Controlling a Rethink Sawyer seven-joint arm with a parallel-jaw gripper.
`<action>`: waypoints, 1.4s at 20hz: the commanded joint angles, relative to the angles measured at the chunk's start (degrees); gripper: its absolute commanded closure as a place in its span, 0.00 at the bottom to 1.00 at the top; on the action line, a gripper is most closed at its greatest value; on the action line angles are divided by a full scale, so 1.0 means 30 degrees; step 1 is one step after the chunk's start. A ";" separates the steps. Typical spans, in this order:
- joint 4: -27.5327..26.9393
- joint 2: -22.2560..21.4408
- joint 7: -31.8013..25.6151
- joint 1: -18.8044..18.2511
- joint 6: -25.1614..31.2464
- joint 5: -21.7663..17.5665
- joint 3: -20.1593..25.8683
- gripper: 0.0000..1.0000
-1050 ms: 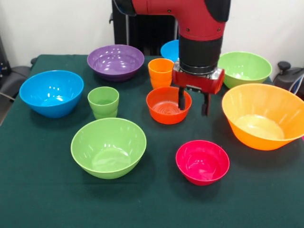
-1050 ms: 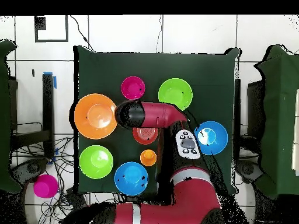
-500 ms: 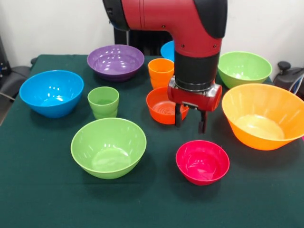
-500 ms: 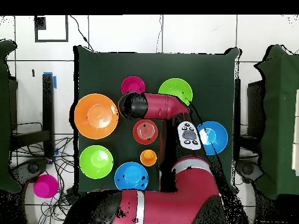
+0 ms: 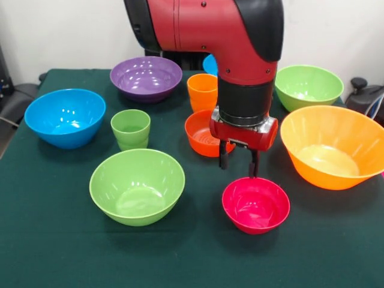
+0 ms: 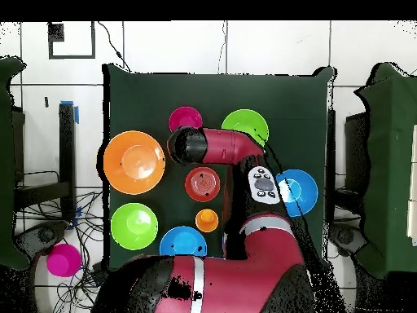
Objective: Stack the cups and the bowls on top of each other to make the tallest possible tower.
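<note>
A: Just above the pink bowl (image 5: 255,204), what is the gripper (image 5: 238,166) doing?

B: It hangs over the back rim of the pink bowl. Its two fingers are wide apart and hold nothing.

A: Why there?

B: I think it wants to pinch that rim, one finger inside and one outside. Small bowls go on top of a tall tower, so this one may get picked up.

A: Where are the other things?

B: Behind the pink bowl sits the red bowl (image 5: 204,132), with the orange cup (image 5: 203,91) behind that. The big orange bowl (image 5: 330,147) is right of the pink bowl. A green bowl (image 5: 137,186) is left of it, and the green cup (image 5: 130,128) is farther left and back.

A: Is anything stacked?

B: No. Every bowl and cup sits alone on the green table (image 5: 54,240).
</note>
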 commanded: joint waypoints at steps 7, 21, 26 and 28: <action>-0.1203 0.1426 0.0797 0.0070 -0.0050 -0.0266 0.0293 0.00; -0.1969 0.2389 0.1293 0.0371 -0.0586 0.0050 -0.0121 0.00; -0.3181 0.0470 0.1077 0.0995 0.3842 0.0775 -0.0480 0.00; -0.3818 0.0443 0.0873 0.1046 0.4767 0.0867 -0.0375 0.00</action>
